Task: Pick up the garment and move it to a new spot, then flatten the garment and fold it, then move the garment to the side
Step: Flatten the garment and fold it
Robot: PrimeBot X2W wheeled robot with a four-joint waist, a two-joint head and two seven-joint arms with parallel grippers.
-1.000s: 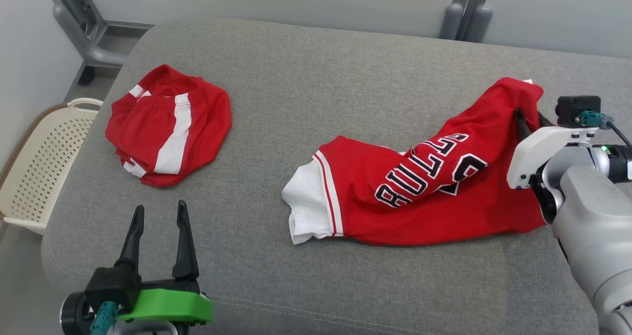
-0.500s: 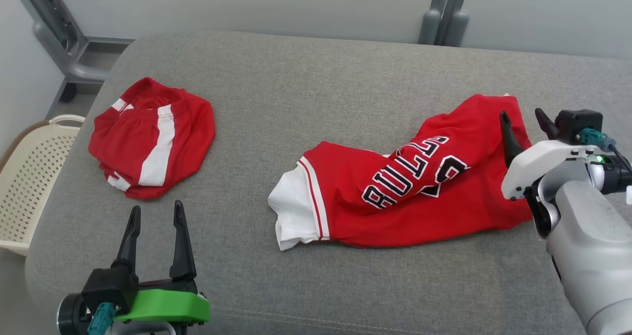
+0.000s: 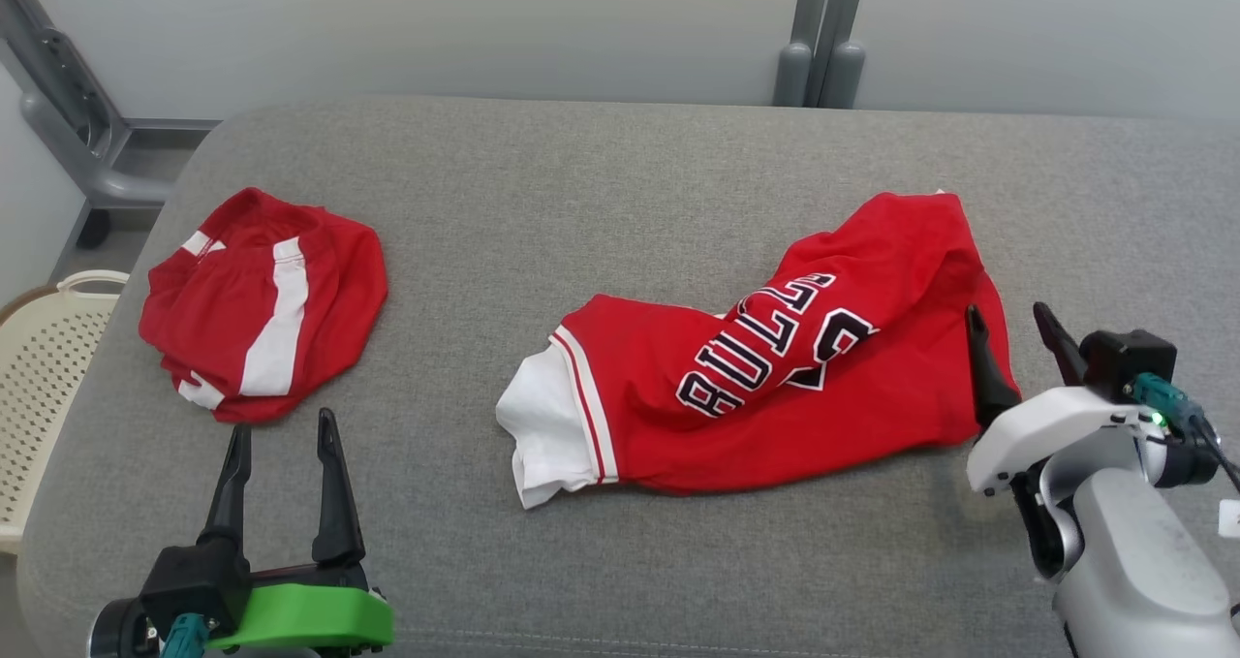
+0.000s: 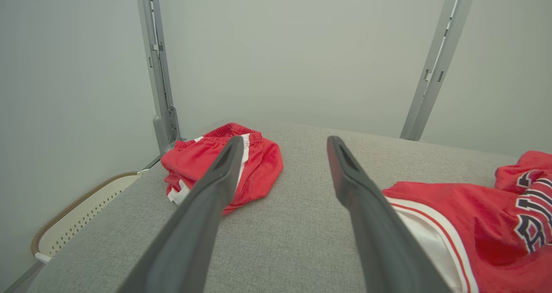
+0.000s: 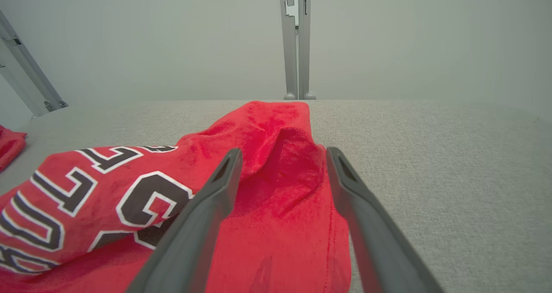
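On the grey cushion [image 3: 581, 203] the red jersey [image 3: 775, 396] with its black-and-white lettering lies slack, right of centre, its white lining spilling out at the left end. 1 second ago its upper right corner was pinched and lifted between the fingers of the right gripper [image 3: 1007, 309]. That corner has now dropped and the cloth rests on the cushion. The right gripper has let go, and its 2 dark fingers stand spread wide at the jersey's right edge, holding nothing. In the right wrist view the jersey [image 5: 267, 155] shows between and below those parted fingers; whether they brush it I cannot tell.

The left gripper [image 3: 281, 423] is spread wide and empty at the lower left, as it was before, near the cushion's front edge. The red shorts [image 3: 262, 299] with a white stripe sit bunched at the cushion's left, well apart from the jersey, with a pale basket [image 3: 39, 348] beyond the left edge. The whole head view has shifted, so the camera moved, not the shorts.
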